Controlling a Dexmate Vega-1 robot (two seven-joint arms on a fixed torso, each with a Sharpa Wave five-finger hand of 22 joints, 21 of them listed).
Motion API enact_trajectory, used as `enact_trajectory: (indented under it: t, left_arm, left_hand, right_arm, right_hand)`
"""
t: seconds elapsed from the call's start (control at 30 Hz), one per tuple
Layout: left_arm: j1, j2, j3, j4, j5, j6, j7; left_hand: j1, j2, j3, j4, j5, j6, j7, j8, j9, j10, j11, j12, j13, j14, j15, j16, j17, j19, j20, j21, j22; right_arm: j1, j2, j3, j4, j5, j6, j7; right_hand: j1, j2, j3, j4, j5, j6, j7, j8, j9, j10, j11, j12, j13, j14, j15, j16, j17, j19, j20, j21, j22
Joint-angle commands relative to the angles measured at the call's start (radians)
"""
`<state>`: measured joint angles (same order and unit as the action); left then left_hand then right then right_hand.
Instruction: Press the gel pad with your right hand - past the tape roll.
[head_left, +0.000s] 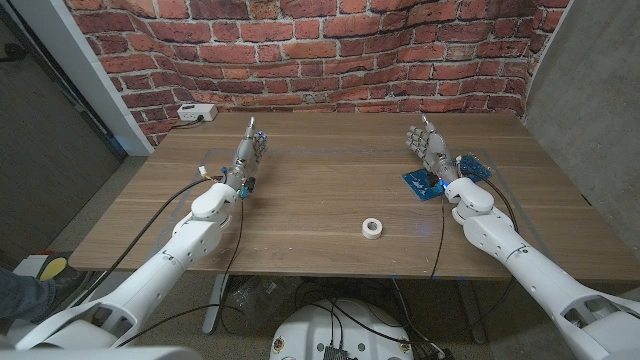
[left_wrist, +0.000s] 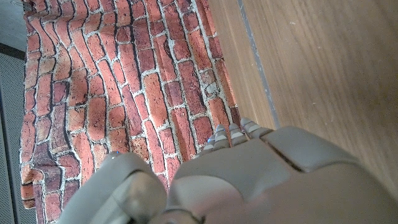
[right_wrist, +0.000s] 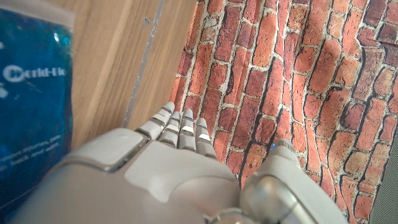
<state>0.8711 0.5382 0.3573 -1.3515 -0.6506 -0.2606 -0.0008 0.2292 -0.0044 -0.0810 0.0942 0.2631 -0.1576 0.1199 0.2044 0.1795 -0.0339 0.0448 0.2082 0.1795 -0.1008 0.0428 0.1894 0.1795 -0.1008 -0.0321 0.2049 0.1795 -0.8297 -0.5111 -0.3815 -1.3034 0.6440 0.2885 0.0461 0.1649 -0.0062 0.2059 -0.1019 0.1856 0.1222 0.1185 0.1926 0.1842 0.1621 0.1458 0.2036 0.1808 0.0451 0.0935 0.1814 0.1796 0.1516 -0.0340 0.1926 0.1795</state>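
The blue, flat, plastic-skinned gel pad (head_left: 442, 178) lies on the brown wooden worktop (head_left: 320, 200) at about two o'clock from the worktop's middle, about halfway to the right edge. The grey right hand (head_left: 432, 150) stands over the pad's far-left part, fingers straight and loosely apart, holding nothing; whether it touches the pad cannot be told. In the right wrist view the pad (right_wrist: 31, 99) sits off to one side of the right hand (right_wrist: 168, 162), so most of the pad seems to lie outside the palm's line.

The main risk, as I judge it, is a press that lands on the pad's edge or on bare wood, because the hand sits toward the pad's eleven o'clock corner. An off-centre push could also skid the slick pad toward the edge at three o'clock.

The small white tape roll (head_left: 373, 228) lies at five o'clock from the middle, well apart from the pad and unlikely to interfere.

The grey left hand (head_left: 250, 152) stands at ten o'clock, fingers extended, empty.
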Motion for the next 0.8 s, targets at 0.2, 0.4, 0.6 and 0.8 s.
enact_trajectory:
  t: [0.2,0.4,0.6,0.8]
  left_arm:
    - [0.072,0.059,-0.024,-0.116,-0.002,0.016,0.020]
    - [0.081,0.071,-0.027,-0.126,-0.010,0.010,-0.003]
    - [0.100,0.096,-0.036,-0.158,-0.003,0.012,-0.001]
    - [0.114,0.136,-0.042,-0.195,0.023,0.019,0.001]
  left_hand:
    - [0.010,0.002,-0.004,0.004,0.005,0.010,0.008,0.008,0.005,0.020,0.007,0.011,0.005,0.008,0.000,0.007,0.002,0.000,0.002,0.007,0.002]
    - [0.013,0.004,-0.005,0.003,0.004,0.023,0.007,0.010,0.005,0.033,0.002,0.014,0.005,0.018,-0.001,0.009,0.002,0.002,0.003,0.007,0.002]
    - [0.017,0.007,-0.005,0.002,0.004,0.037,0.009,0.013,0.005,0.042,0.002,0.015,0.005,0.026,-0.001,0.009,0.002,0.006,0.008,0.008,0.002]
    - [0.024,0.013,-0.005,0.001,0.003,0.055,0.007,0.016,0.005,0.059,0.007,0.018,0.005,0.048,-0.003,0.013,0.001,0.022,0.011,0.012,0.001]
  right_arm:
    - [-0.044,-0.009,0.008,-0.059,-0.064,0.072,-0.063]
    - [-0.072,-0.039,0.012,-0.115,-0.114,0.074,-0.108]
    - [-0.105,-0.067,0.024,-0.160,-0.141,0.074,-0.139]
    - [-0.126,-0.090,0.039,-0.173,-0.156,0.094,-0.141]
  right_hand:
    - [0.009,0.004,0.005,-0.004,0.004,0.074,-0.016,0.028,0.005,0.037,-0.009,0.017,0.004,0.034,-0.006,0.014,0.002,0.030,-0.003,0.015,0.003]
    - [0.010,0.003,0.004,-0.006,0.003,0.056,-0.014,0.018,0.006,0.043,-0.013,0.018,0.004,0.043,-0.008,0.015,0.002,0.038,-0.005,0.017,0.003]
    - [0.010,0.003,0.004,-0.006,0.003,0.052,-0.014,0.015,0.006,0.046,-0.016,0.019,0.004,0.048,-0.012,0.015,0.002,0.041,-0.005,0.017,0.003]
    - [0.008,0.003,0.001,-0.006,0.003,0.079,-0.022,0.024,0.007,0.053,-0.020,0.020,0.004,0.061,-0.014,0.016,0.002,0.056,-0.010,0.021,0.003]
